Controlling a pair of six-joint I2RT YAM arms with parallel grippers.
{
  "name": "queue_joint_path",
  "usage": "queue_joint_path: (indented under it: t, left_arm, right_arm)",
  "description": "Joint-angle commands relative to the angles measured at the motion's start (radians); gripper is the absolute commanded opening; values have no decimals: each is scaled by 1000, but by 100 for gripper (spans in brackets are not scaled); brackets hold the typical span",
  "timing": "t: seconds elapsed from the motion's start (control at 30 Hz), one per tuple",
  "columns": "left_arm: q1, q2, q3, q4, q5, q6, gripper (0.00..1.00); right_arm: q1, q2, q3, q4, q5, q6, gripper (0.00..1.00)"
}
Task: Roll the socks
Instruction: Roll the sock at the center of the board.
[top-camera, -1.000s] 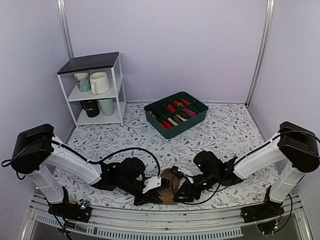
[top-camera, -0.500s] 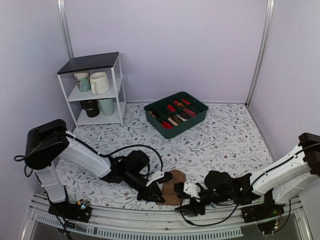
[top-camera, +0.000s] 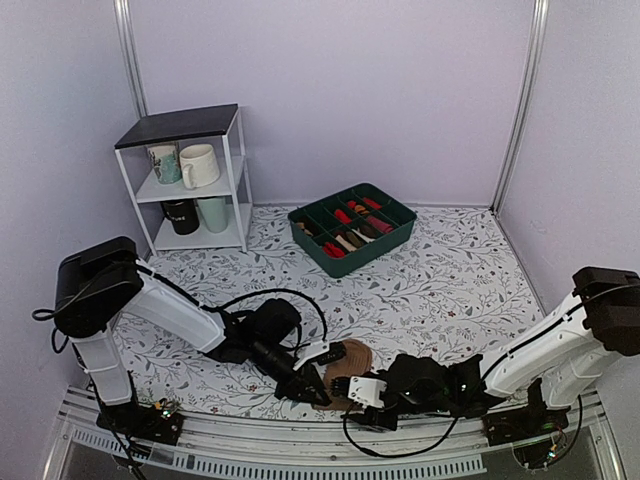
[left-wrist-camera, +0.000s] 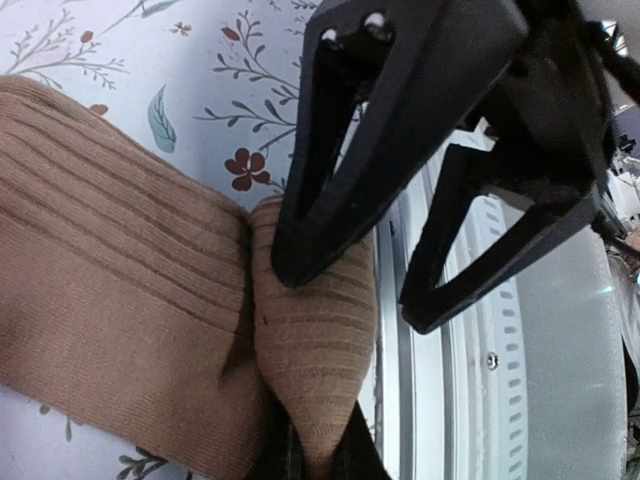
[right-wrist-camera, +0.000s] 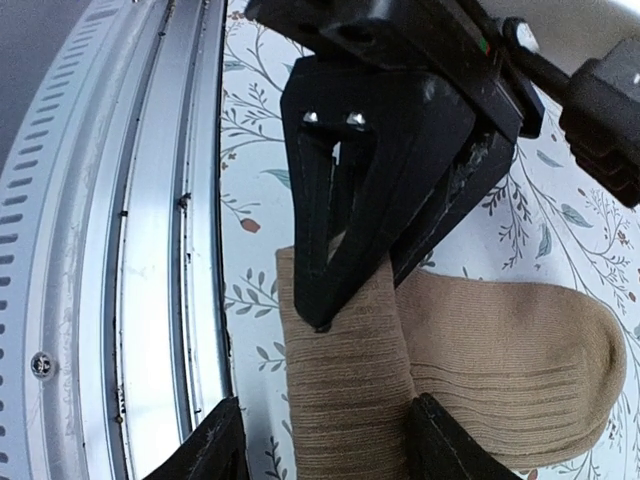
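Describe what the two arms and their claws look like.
The left arm and right arm are white tubes with bulky black joints, trailing looping black cables. The left gripper and right gripper are mostly black, with tapering wedge-shaped fingers bearing two small screws.

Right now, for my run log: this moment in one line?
left tool: shut on socks | right tool: open, straddling socks
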Motion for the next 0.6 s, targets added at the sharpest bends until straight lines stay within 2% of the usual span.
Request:
queue_joint_path:
  t: [0.0,0.1,0.23,0.33,0.37,0.57]
  left_arm:
    - [-2,61,-29,-153,-37,2,0]
    - [1,66,-28,-149,-35,5,0]
    - [3,72,-16,-142,-41,10,1]
    - [5,45,-21,-110,-54,5,18]
    - [5,31,-23,-100,-63,6,19]
    - [5,-107,-63,-37,-166,38,20]
  right_arm:
    - [7,42,17,-61,14,23,53]
    - [8,51,15,-84,5,60,46]
    - [8,100,44,-112,-4,91,31]
    - [9,156,69,-155,-23,132,21]
    - [8,166,71,-161,-35,140,18]
    - [-8,161,39,-165,-95,258,15]
